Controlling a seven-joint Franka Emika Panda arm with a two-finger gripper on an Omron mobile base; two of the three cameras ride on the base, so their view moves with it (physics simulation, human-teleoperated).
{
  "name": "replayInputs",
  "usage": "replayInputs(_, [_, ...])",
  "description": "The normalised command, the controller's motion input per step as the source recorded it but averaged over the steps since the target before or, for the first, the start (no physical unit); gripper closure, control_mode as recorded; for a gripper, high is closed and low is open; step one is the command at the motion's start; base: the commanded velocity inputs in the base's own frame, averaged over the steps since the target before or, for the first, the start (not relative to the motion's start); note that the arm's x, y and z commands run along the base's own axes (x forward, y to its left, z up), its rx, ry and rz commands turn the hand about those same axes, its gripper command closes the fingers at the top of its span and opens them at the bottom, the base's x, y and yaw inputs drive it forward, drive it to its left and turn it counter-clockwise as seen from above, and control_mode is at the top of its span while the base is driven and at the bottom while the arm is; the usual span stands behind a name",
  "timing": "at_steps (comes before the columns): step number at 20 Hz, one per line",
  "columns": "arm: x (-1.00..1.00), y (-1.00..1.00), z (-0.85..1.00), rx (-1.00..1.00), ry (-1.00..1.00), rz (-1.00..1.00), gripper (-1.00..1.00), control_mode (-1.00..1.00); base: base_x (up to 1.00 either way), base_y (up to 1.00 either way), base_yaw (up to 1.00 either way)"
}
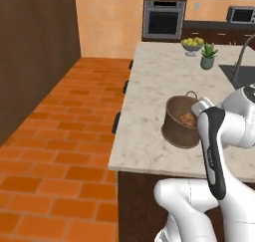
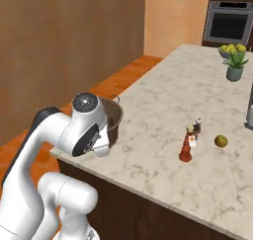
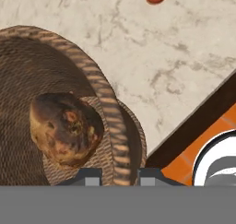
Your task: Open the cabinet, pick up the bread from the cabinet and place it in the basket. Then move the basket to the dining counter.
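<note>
Hand view shows you one basket [image 3: 60, 103], one bread [image 3: 64, 128] inside, jaws clamped on its rim, on the dining counter [image 3: 175, 57]; brick floor [image 1: 60, 151].

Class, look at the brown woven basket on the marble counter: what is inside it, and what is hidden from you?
Inside the basket lies one golden-brown bread bun on the woven bottom. The floor beneath the bun is covered, and the gripper sits closed over the rim, hiding that bit of wall.
</note>
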Motion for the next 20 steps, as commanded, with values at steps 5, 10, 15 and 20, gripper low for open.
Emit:
replayInputs(5, [0.00, 0.00, 0.00, 0.00, 0.00, 0.00, 1.00, 1.00, 0.90, 0.10, -0.43])
replayInputs(10, [0.60, 0.06, -0.03, -0.09, 0.01, -0.21, 1.00, -1.00, 0.40, 0.13, -0.12])
replayInputs(15, [1.00, 0.09, -0.05, -0.10, 0.06, -0.13, 1.00, -1.00, 0.00, 0.00, 0.00])
replayInputs(20, [1.00, -0.11, -0.01, 0.03, 0.15, 0.00, 1.00, -1.00, 0.00, 0.00, 0.00])
